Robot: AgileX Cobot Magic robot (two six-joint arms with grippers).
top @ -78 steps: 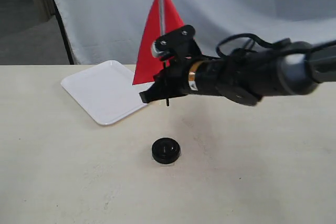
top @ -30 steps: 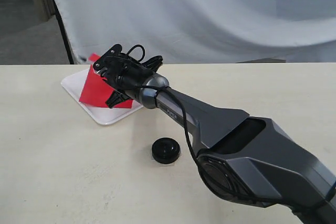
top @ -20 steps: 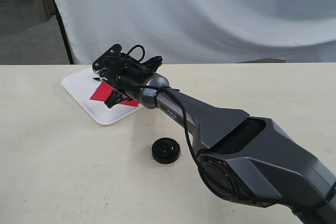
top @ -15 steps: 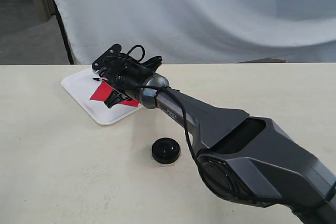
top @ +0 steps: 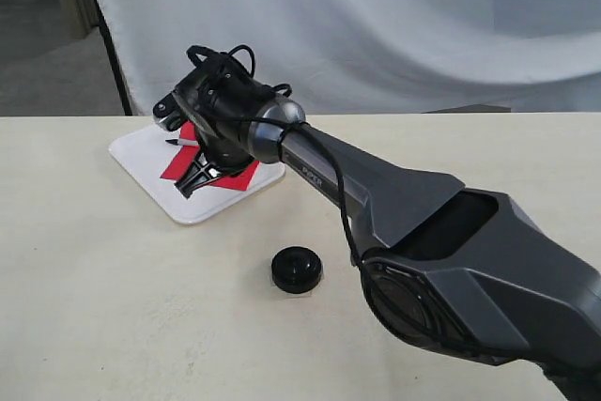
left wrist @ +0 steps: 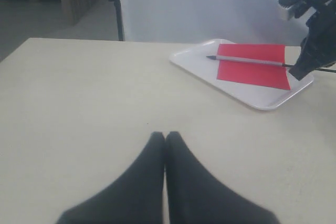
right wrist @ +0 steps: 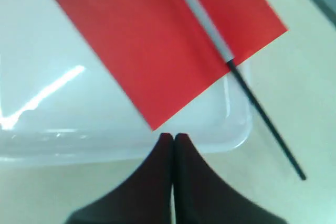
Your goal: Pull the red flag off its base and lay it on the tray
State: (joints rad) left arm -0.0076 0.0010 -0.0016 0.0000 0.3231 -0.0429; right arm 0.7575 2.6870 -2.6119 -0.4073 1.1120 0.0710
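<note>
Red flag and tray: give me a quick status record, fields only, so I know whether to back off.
tray: on the table
red flag: lying flat on the tray, cloth spread
pole: black end pokes past the tray's rim
base: empty, on the table, apart from the tray
right gripper: shut, holding nothing, over the tray's rim
left gripper: shut, empty, away from the tray
task: looks done

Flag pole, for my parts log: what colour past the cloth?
The flag pole is black there; right wrist view shows best.

Red flag [right wrist: 147, 40] flat on tray [right wrist: 47, 108]
</note>
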